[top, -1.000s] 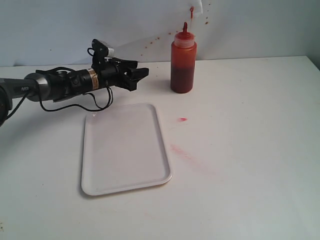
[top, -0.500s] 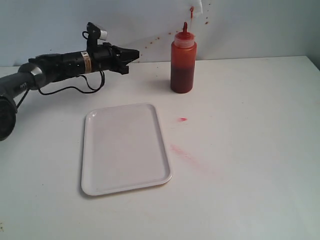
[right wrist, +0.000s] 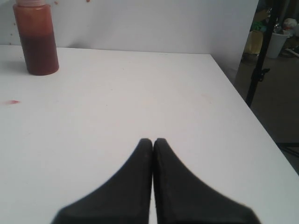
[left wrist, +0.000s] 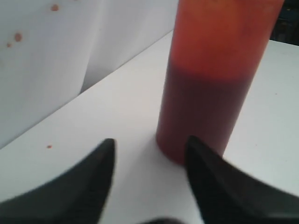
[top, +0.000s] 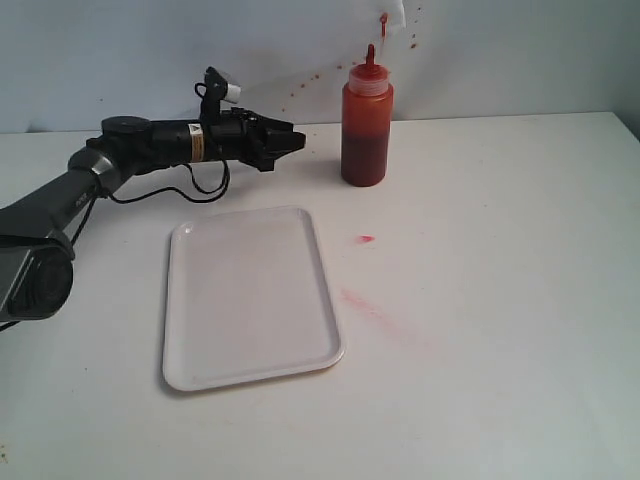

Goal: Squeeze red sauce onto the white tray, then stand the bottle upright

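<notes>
The bottle [top: 366,122] stands upright at the back of the table, its lower part dark with red sauce [top: 363,160], its nozzle cap pointing up. The white tray [top: 250,300] lies flat in front and to the left of it, plain white on top. My left gripper [top: 293,139] hovers just left of the bottle, level with its lower half. In the left wrist view the gripper [left wrist: 149,145] is open, and the bottle [left wrist: 210,84] is close ahead, beyond the tips and toward one finger, not between them. My right gripper [right wrist: 153,141] is shut on nothing, far from the bottle [right wrist: 36,39].
A small red spot [top: 366,239] and a pale pink smear [top: 372,310] mark the table right of the tray. Red splatter dots the back wall [top: 300,90] behind the bottle. The table's right edge [right wrist: 243,100] drops off toward a tripod stand.
My left gripper swung up and back, then moved right toward the bottle. Its jaws closed half a second ago and now stand apart again. The bottle, tray and right gripper have not moved.
</notes>
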Tool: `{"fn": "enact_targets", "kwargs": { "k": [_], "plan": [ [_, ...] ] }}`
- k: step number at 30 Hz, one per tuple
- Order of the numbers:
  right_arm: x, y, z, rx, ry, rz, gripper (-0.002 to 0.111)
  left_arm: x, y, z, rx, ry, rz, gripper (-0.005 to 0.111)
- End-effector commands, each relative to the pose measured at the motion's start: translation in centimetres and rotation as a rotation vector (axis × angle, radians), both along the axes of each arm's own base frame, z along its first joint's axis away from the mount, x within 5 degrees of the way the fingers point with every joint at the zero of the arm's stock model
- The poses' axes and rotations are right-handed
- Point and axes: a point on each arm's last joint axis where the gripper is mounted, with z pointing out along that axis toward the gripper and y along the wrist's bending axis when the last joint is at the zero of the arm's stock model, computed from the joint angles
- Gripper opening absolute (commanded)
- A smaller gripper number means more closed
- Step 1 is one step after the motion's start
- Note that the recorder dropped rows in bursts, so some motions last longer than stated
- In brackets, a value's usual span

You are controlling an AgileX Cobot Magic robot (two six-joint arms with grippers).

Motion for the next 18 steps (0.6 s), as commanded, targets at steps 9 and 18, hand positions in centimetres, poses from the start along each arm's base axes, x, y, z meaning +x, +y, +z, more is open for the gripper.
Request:
{"fn": "enact_targets", "kwargs": {
  "k": [9, 18],
  "plan": [
    [0.0, 0.0, 0.0, 0.006, -0.011, 0.002, 0.000, -0.7, -4.9, 0.7, -0.043, -0.005, 0.008, 0.104],
    [0.0, 0.0, 0.0, 0.006, -0.011, 0.002, 0.000, -1.1, -7.3, 0.6, -0.010, -0.036, 0.011, 0.104]
  ]
}}
